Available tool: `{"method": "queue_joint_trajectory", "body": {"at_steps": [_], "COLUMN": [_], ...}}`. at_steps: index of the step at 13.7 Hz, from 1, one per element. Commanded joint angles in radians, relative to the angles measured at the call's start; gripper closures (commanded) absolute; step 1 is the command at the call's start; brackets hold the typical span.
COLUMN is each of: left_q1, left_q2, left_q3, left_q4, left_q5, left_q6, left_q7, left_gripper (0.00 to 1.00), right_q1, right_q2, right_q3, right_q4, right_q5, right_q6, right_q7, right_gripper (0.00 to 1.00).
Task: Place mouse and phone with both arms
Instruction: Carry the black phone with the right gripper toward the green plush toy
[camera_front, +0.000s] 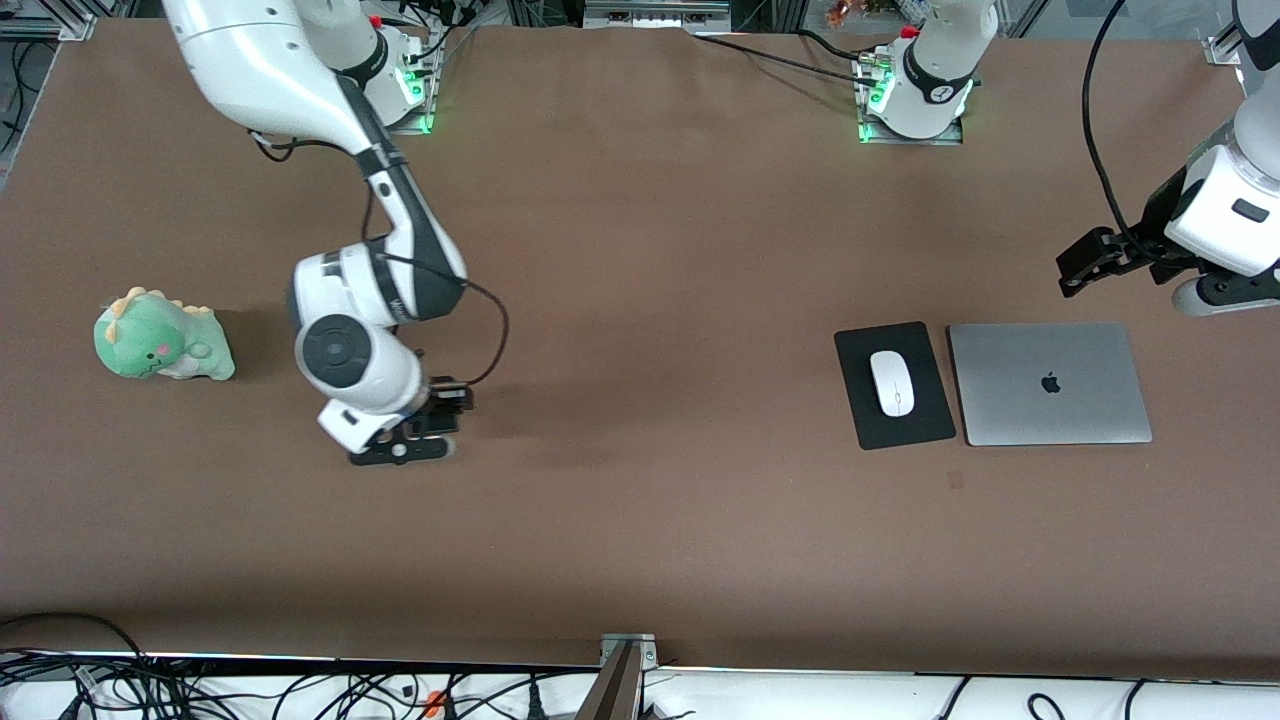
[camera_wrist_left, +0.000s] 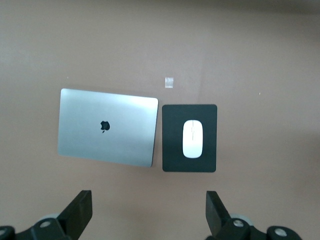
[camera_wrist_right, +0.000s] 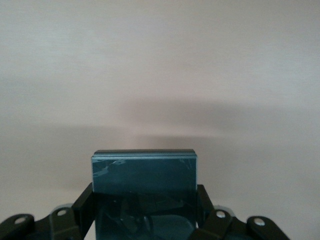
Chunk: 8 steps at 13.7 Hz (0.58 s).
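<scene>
Since the phone (camera_wrist_right: 144, 192) is a stiff, glossy black slab with rounded corners, it looks slippery and fragile — best taken across its long edges, as the right gripper (camera_front: 415, 440) has it, clamped low over bare table toward the right arm's end. Farther along, the mouse (camera_front: 892, 382) — small, white, smooth, probably light — lies on a black mouse pad (camera_front: 855, 395) beside a closed laptop (camera_front: 1050, 385). Over the table near the laptop, the left gripper (camera_front: 1085, 262) hangs spread wide, empty.

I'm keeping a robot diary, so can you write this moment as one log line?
right end effector: shut on phone, above table | left end effector: open, waiting above laptop | mouse: on mouse pad, beside laptop
</scene>
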Motion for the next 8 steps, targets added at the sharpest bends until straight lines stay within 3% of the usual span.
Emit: {"method": "queue_joint_trajectory", "body": {"at_steps": [1,2,4,8], "left_q1": [-0.012,-0.043,-0.165,-0.377], "left_q2": [-0.021,-0.022,-0.034,-0.057], "left_q3": [0.006,0.033,0.175,0.390], "left_q4": [0.024,0.025,0.024,0.021], "left_q5": [-0.050,-0.063,-0.075,-0.083], "left_q6": [-0.053,-0.053,-0.056,-0.056], "left_q7": [0.044,0.044,0.046,0.046], "left_gripper": [0.00,0.00,0.00,0.00], "right_q1": [-0.094,-0.128,-0.180,-0.291], "right_q2": [-0.130,-0.173,-0.239,-0.249], "right_q3": [0.017,0.017,0.016,0.016], "right_q4": [-0.186,-0.281,-0.453,-0.619], "right_q5": [0.013,0.013,0.013,0.013], "right_q6": [0.065,0.144,0.305,0.531], "right_q7": [-0.098,-0.127,-0.188,-0.311], "right_gripper": [0.65,0.66,0.65,0.65]}}
